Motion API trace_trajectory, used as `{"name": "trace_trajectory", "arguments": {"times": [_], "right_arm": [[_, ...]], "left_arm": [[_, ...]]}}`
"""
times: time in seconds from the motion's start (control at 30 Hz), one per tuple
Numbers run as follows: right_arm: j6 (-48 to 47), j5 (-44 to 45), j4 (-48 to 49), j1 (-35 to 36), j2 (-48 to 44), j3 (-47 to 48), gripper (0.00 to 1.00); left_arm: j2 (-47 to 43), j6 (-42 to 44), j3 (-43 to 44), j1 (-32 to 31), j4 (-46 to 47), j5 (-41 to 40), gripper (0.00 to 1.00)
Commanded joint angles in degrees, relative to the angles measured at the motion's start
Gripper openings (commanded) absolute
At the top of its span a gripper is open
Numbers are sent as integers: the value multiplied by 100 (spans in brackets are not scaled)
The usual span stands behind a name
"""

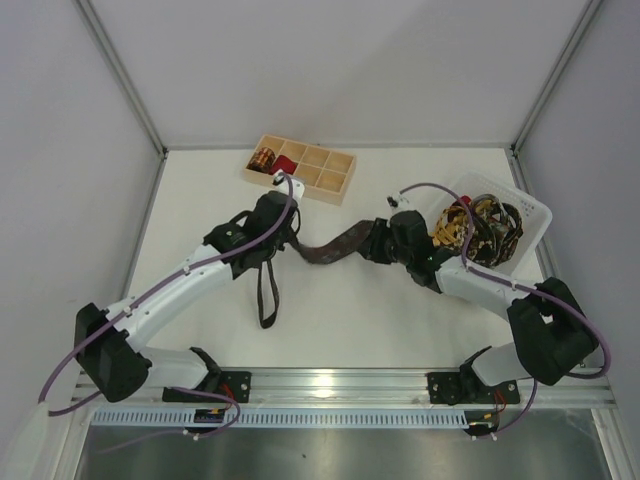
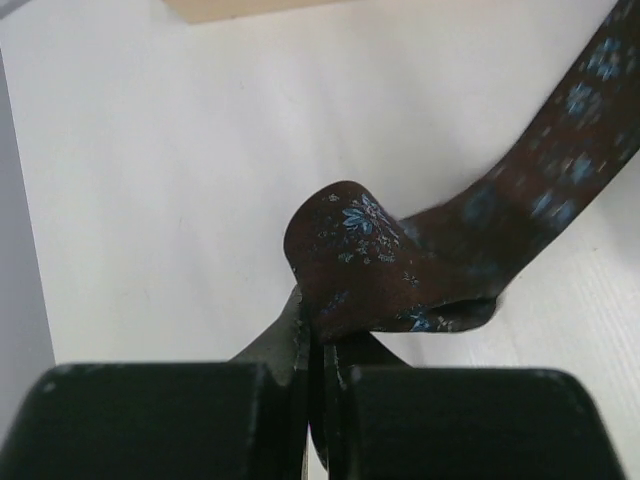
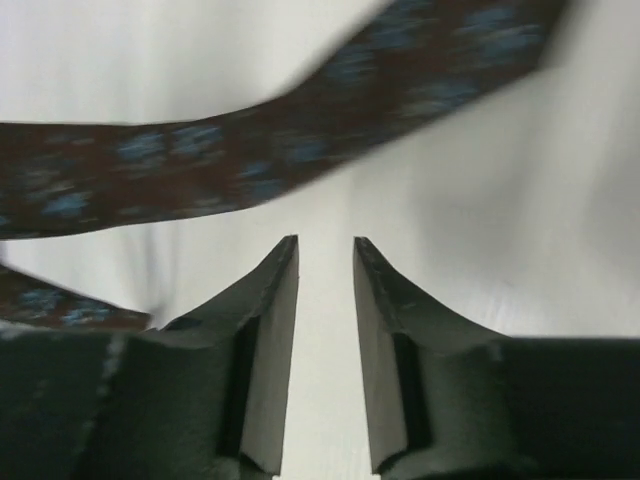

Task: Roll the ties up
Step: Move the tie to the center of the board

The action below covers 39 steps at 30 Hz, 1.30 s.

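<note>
left gripper (image 2: 318, 340) pinches folded brown floral tie (image 2: 372, 262); right gripper (image 3: 325, 248) narrowly parted, seemingly empty.

Left arm (image 1: 165, 295) and right arm (image 1: 480, 285): white link shells, black joint housings, a purple cable (image 1: 432, 186) looped along each. Black bases (image 1: 215, 385) with small red parts, bolted on the aluminium rail (image 1: 340, 380). Right gripper (image 3: 325, 245): matte black fingers (image 3: 268, 330), wedge tips, scuffed edges. Left gripper (image 2: 318, 335): same black, squared finger blocks.
</note>
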Motion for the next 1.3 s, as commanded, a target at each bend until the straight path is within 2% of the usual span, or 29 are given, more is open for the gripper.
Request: {"name": "trace_trajectory", "arguments": {"times": [0.0,0.17,0.27,0.33,0.4,0.57,0.6,0.7,0.73,0.83,0.9,0.93,1.17,1.2,1.27], "right_arm": [[835,371,374,122,-18,-435,36],[812,99,-266,96,-184,-559,57],[565,72,-487,-79,-483,-446,65],[433,-120,-418,-194,-492,-358,64],[398,-437,-225,-221,-361,-121,59],[327,-1183,145,16,752,573,33],[336,-1263,171,139,913,705,32],[336,-1422,145,385,1474,1101,20],[362,-1492,136,421,1616,1215,13],[468,-1685,250,483,1881,1243,11],[459,-1668,224,483,1864,1208,15],[459,-1625,207,491,1829,1173,23],[152,-1283,-329,483,1424,1005,55],[160,-1238,-312,465,1407,918,57],[265,-1421,-199,343,1511,900,56]], "left_arm": [[180,-14,134,83,-388,-224,0],[453,-40,91,74,-572,206,1],[497,-128,-32,65,-643,400,0],[427,-234,-137,65,-678,356,0],[357,-330,-190,74,-704,356,0],[111,-489,-349,74,-678,479,1],[102,-541,-357,74,-695,505,1],[102,-612,-375,74,-757,611,0],[93,-629,-410,65,-757,620,1],[23,-629,-472,74,-696,760,0],[-38,-629,-481,65,-687,874,0],[-56,-621,-498,65,-678,892,0],[-443,-577,-621,82,-625,1226,0],[-469,-594,-621,74,-634,1244,1],[-574,-638,-648,74,-634,1305,1]]}}
